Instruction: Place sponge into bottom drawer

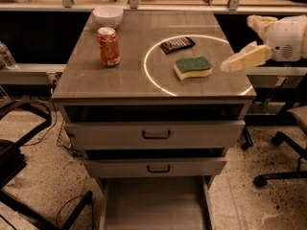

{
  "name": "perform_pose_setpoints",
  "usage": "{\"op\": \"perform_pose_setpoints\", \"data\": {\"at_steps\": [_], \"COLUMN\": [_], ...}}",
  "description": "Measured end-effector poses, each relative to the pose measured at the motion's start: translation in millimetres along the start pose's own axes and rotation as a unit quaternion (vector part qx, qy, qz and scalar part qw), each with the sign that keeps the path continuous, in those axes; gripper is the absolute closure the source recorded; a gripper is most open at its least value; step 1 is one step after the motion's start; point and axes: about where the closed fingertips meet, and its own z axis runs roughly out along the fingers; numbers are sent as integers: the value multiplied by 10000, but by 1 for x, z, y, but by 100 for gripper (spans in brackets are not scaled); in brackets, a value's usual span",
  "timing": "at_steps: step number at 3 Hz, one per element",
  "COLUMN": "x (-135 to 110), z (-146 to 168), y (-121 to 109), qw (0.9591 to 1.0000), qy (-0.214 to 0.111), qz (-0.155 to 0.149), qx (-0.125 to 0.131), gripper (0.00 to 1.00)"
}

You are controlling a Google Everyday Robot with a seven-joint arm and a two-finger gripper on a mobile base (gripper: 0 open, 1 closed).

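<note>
The sponge [193, 67], yellow foam with a dark green top, lies on the cabinet top [120, 75] inside a bright ring of light, right of centre. The bottom drawer [156, 206] is pulled out below the two upper drawers; its flat grey floor shows nothing on it. My gripper [229, 65] reaches in from the right, above the cabinet's right edge, a short way right of the sponge and apart from it. It holds nothing.
A red soda can [109, 46] stands at the left of the top, a white bowl [107, 16] behind it. A flat black ridged packet [177, 44] lies behind the sponge. An office chair base [283, 166] is at the right, dark chair legs [29, 176] at the left.
</note>
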Motion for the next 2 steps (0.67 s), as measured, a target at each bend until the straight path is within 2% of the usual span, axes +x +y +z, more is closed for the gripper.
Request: {"op": "perform_pose_setpoints", "data": {"at_steps": [1,2], "x": [2,6], "z": [7,36], "y": [-1,-8], "qw": [9999,9993], "qy": [-76,-256], "qz": [67,146], "qx": [-37,-225], "gripper": [0,0]}}
